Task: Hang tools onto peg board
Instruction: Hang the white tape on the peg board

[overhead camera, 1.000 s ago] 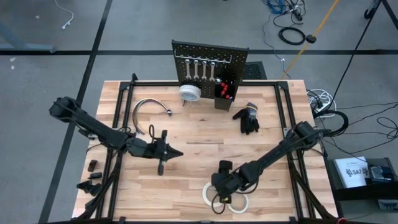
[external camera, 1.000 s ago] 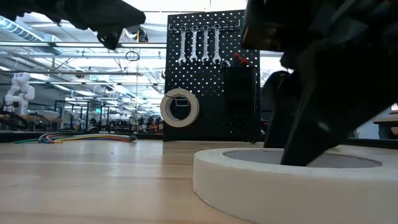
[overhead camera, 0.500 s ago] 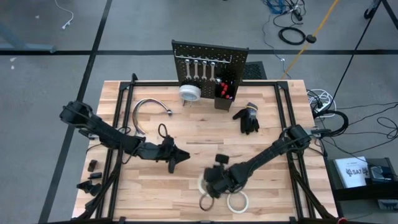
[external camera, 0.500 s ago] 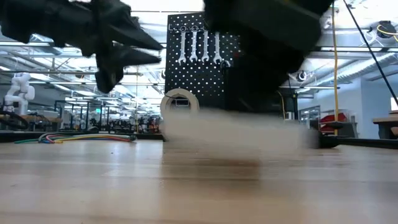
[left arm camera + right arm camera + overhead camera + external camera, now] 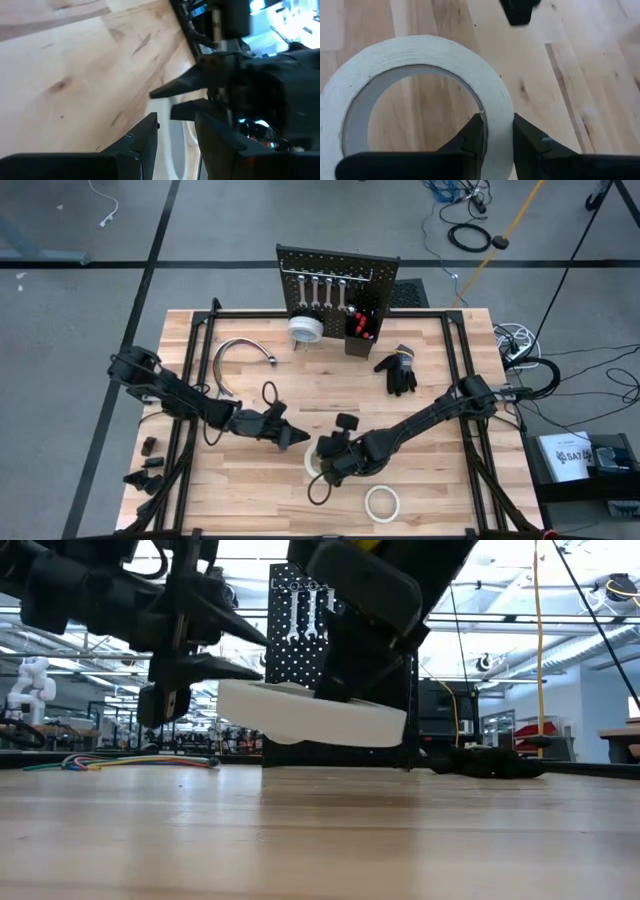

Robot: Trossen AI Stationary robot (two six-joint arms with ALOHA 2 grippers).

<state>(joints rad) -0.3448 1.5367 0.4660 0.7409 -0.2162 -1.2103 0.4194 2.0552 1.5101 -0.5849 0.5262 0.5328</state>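
A white tape roll (image 5: pixel 312 462) hangs above the table's middle, with my right gripper (image 5: pixel 324 460) shut on it. My left gripper (image 5: pixel 298 438) stands open just to the left of the roll, fingers pointing at it. In the left wrist view the roll (image 5: pixel 180 147) shows ahead, between those fingers. A second tape roll (image 5: pixel 381 502) lies flat near the front edge. The peg board (image 5: pixel 338 272) stands upright at the far edge with several silver wrenches (image 5: pixel 325 290) and another tape roll (image 5: pixel 305 328) hanging on it. My right gripper has one finger (image 5: pixel 472 135) inside the roll's hole and the other outside, pinching the ring's wall (image 5: pixel 495 102) between them. The fingers slant down from the table's right side. The roll (image 5: pixel 310 712) is lifted clear of the table, lying nearly flat and slightly tilted.
A black glove (image 5: pixel 397 370) lies right of the peg board and a curved chrome tube (image 5: pixel 240 355) left of it. A black bin with red-handled tools (image 5: pixel 358 330) sits on the board's front. Black rails (image 5: pixel 195 410) run along both table sides.
My right gripper has shut on the tape roll's wall, lifted it off the table and carried it up and toward the left and far side. My left gripper has gone down and right toward the roll, rolled about its axis and opened.
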